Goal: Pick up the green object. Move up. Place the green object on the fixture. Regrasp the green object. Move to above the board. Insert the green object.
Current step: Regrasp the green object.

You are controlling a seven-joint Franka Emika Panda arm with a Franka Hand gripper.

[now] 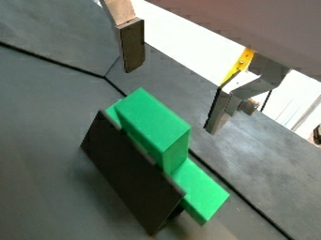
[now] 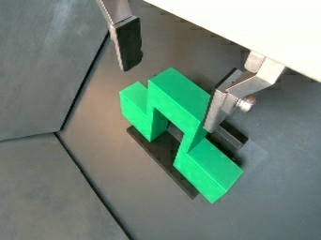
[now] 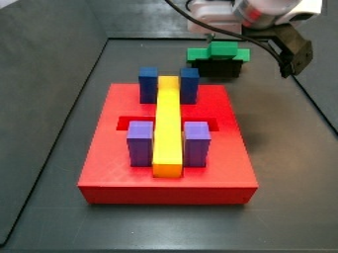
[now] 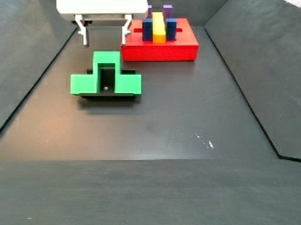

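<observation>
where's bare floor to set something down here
The wide dark floor in front of the bright green plastic block is free. Crowded: the black fixture under that block, the gripper just above with jaws open, and the red board full of posts.

Dark floor [image 4: 177,132] bears fixture [image 3: 218,69], board [image 3: 168,168]; pincer [image 4: 104,35] above

No writing, label, brand mark or number can be read anywhere here. The green object [image 2: 175,122], the fixture [image 1: 126,173] under it and the board [image 3: 165,168] all show plain faces. The gripper [image 2: 175,58], hanging apart just above the green object, carries no marking either.
</observation>
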